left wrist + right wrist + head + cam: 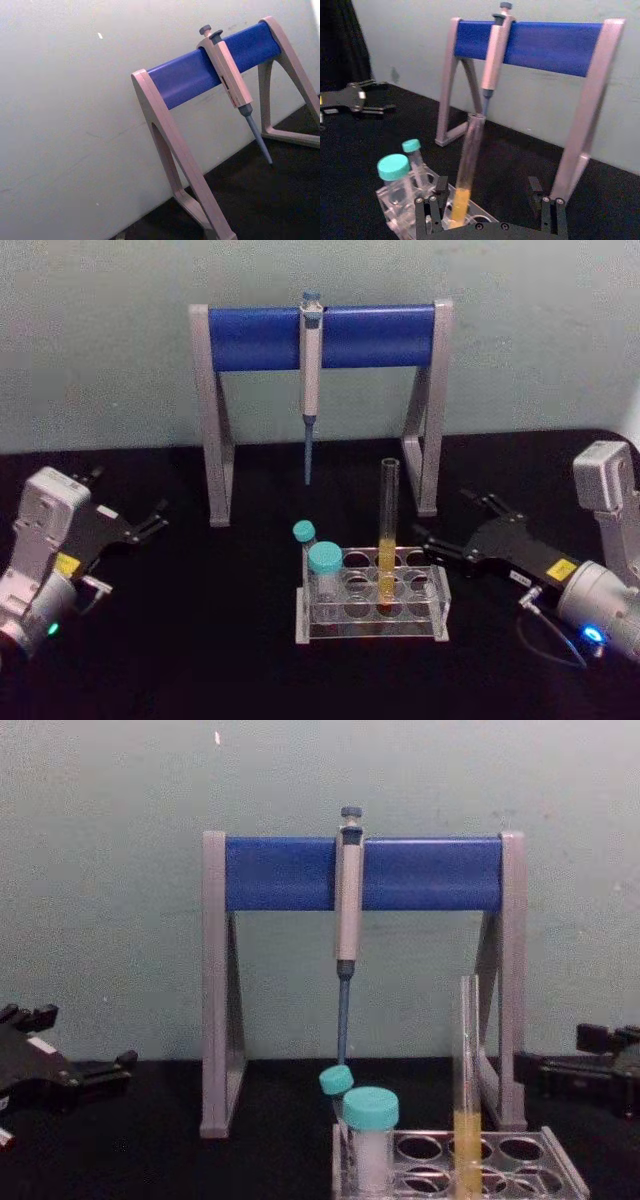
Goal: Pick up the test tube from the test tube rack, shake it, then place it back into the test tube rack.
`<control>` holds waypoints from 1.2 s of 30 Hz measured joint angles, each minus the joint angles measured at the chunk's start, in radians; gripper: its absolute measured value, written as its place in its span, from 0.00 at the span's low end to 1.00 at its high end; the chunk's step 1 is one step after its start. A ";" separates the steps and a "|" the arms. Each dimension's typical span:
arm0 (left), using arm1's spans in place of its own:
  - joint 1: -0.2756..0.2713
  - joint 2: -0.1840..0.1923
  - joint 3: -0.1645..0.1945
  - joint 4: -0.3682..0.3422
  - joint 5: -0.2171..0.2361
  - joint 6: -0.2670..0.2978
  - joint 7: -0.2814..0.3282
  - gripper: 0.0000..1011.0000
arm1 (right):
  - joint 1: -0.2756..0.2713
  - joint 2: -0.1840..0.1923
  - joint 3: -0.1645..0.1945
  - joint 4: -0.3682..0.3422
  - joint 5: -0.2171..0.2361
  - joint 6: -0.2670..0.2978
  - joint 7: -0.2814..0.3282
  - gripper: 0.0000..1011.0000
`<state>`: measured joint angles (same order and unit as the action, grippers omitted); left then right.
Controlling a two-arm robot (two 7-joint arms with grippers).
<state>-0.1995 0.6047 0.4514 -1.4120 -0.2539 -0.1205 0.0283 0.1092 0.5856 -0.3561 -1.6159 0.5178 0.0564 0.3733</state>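
The test tube (pixel 387 525) stands upright in the clear test tube rack (pixel 438 615) at the table's middle, with yellow-orange liquid in its lower part. It also shows as the test tube (pixel 469 160) and the test tube (pixel 466 1070). My right gripper (pixel 455 523) lies low just right of the rack, open, its fingers pointing at the tube with a short gap to it. From the wrist, the right gripper (pixel 487 187) has both fingers spread before the rack (pixel 395 212). My left gripper (pixel 130 498) rests open at the far left, away from the rack.
A grey-and-blue pipette stand (pixel 215 410) stands behind the rack, with a pipette (pixel 311 370) hanging from its bar. Two teal-capped vials (pixel 323 565) sit in the rack's left holes. Black tabletop lies open in front and to the left.
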 joint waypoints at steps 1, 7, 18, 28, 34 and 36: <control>0.000 0.000 0.000 0.000 0.000 0.000 0.000 1.00 | 0.006 -0.005 -0.001 0.003 0.005 0.007 0.016 0.99; 0.000 0.000 0.000 0.000 0.000 0.000 0.000 1.00 | 0.037 -0.025 -0.010 0.025 0.022 0.033 0.073 0.99; 0.000 0.000 0.000 0.000 0.000 0.000 0.000 1.00 | 0.122 -0.067 -0.046 0.114 0.044 0.077 0.120 0.99; 0.000 0.000 0.000 0.000 0.000 0.000 0.000 1.00 | 0.199 -0.101 -0.082 0.227 0.081 0.075 0.183 0.99; 0.000 0.000 0.000 0.000 0.000 0.000 0.000 1.00 | 0.220 -0.105 -0.098 0.254 0.092 0.065 0.203 0.99; 0.000 0.000 0.000 0.000 0.000 0.000 0.000 1.00 | 0.225 -0.106 -0.101 0.260 0.094 0.064 0.207 0.99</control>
<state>-0.1995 0.6047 0.4514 -1.4120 -0.2539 -0.1205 0.0283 0.3338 0.4799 -0.4576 -1.3564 0.6114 0.1200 0.5805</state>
